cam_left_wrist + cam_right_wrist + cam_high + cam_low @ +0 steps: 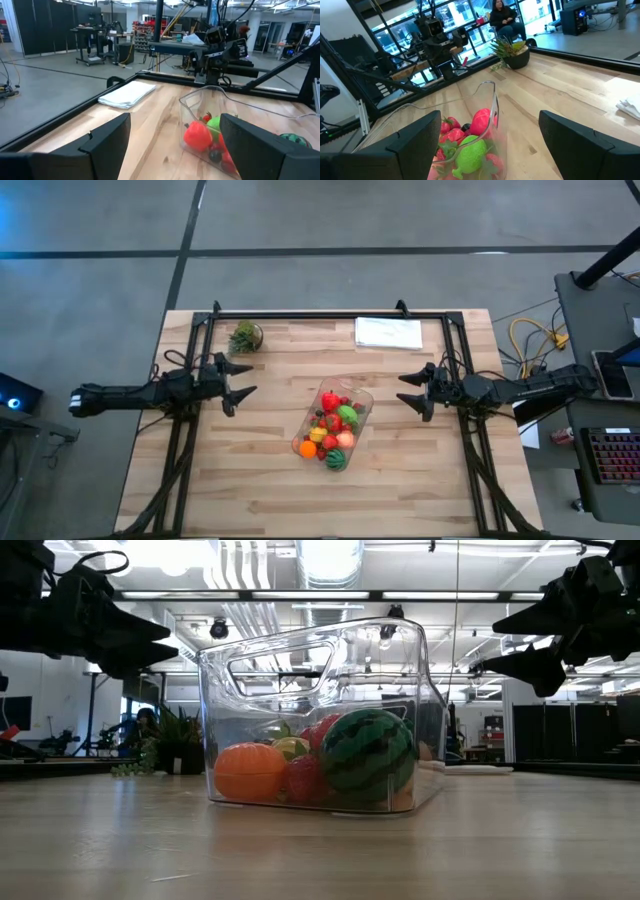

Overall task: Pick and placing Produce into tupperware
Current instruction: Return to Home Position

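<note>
The tupperware [364, 396], holding the Produce [335, 427], sits mid-table. The left gripper [250, 378] hovers at its 10 o'clock and the right gripper [402, 388] at its 2 o'clock. Both are raised, clear of it, with fingers spread.

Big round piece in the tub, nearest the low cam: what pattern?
Dark and lighter green stripes: it's a toy watermelon. Clearest in the low view.
</note>
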{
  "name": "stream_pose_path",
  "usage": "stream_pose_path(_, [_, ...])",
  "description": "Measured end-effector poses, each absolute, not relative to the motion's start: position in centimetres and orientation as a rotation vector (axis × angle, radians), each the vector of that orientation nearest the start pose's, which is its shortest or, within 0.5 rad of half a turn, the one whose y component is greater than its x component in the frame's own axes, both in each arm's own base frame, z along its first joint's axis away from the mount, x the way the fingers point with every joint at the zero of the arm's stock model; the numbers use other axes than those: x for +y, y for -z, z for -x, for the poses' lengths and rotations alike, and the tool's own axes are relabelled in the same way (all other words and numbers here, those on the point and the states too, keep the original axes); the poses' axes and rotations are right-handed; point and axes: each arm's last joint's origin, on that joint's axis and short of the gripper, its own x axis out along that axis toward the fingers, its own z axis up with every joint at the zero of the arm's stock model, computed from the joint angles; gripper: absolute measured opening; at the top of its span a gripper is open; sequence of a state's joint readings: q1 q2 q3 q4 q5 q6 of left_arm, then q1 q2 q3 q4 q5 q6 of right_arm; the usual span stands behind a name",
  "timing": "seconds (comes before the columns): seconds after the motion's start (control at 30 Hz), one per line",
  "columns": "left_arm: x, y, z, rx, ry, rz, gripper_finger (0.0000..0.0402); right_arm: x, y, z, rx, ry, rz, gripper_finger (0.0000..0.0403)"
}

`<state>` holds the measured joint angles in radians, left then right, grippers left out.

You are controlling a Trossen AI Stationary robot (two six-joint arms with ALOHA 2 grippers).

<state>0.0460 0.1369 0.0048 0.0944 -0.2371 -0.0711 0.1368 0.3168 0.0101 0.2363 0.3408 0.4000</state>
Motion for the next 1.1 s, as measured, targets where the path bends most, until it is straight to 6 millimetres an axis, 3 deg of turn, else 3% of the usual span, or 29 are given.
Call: stream_pose_path(1.1, [1.17,-16.11,-10.61,0.051,-0.284,0.065,0.0293,0.62,-16.23,-11.59,0.027,0.215,-0.382,0.0328])
